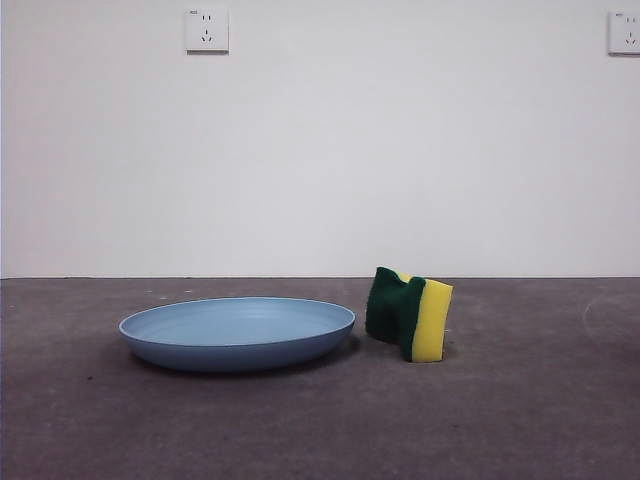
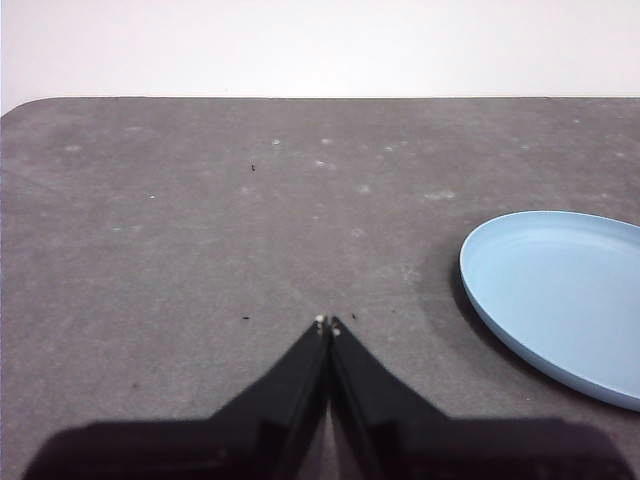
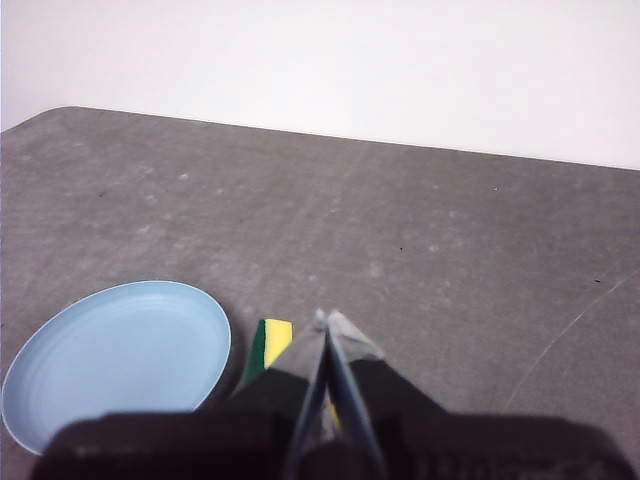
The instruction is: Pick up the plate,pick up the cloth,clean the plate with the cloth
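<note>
A light-blue plate (image 1: 237, 332) lies flat on the dark table, left of centre in the front view. The cloth (image 1: 410, 314), a yellow sponge with a dark green layer, stands on its side just right of the plate, apart from it. My left gripper (image 2: 328, 323) is shut with nothing in it, above bare table beside the plate (image 2: 560, 295). Shut and empty too, my right gripper (image 3: 327, 320) hangs above the cloth (image 3: 268, 345), which peeks out beside its jaws next to the plate (image 3: 115, 355). Neither arm shows in the front view.
The dark grey table (image 1: 540, 410) runs back to a white wall with two sockets (image 1: 206, 30). The table's rounded far corner (image 2: 30, 110) shows in the left wrist view.
</note>
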You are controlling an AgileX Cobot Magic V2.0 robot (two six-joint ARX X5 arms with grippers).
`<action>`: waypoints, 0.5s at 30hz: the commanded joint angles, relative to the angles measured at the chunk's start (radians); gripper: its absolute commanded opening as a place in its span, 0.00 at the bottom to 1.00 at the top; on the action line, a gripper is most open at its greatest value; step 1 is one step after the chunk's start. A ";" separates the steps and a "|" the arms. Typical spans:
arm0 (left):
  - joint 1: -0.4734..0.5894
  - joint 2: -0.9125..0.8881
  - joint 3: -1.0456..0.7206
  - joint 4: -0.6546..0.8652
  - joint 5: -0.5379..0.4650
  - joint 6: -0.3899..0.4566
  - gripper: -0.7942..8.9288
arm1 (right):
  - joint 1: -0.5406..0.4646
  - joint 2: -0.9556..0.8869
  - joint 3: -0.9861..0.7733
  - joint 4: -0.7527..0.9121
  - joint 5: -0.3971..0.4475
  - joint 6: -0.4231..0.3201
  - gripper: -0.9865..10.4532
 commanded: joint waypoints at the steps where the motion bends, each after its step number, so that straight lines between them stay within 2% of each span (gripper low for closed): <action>1: 0.002 -0.003 -0.013 0.001 -0.001 0.011 0.08 | 0.002 -0.003 -0.005 0.006 0.002 -0.008 0.09; 2: 0.002 -0.003 -0.013 0.001 -0.001 0.011 0.08 | 0.002 -0.003 -0.005 0.006 0.003 -0.011 0.09; 4: 0.002 -0.003 -0.013 0.001 -0.001 0.011 0.08 | 0.001 -0.003 -0.005 0.000 0.031 -0.092 0.09; 5: 0.002 -0.003 -0.013 0.001 -0.001 0.011 0.08 | 0.001 -0.003 -0.005 -0.007 0.047 -0.106 0.09; 7: 0.002 -0.003 -0.013 0.001 -0.001 0.011 0.08 | 0.000 -0.003 -0.007 -0.044 0.084 -0.112 0.09; 10: 0.002 -0.003 -0.013 0.001 -0.001 0.011 0.08 | -0.042 -0.027 -0.019 -0.077 0.076 -0.107 0.09; 12: 0.002 -0.003 -0.013 0.001 -0.001 0.011 0.08 | -0.094 -0.058 -0.050 -0.055 0.046 -0.105 0.09; 15: 0.002 -0.003 -0.013 0.001 -0.001 0.012 0.08 | -0.203 -0.118 -0.135 0.026 -0.091 -0.106 0.09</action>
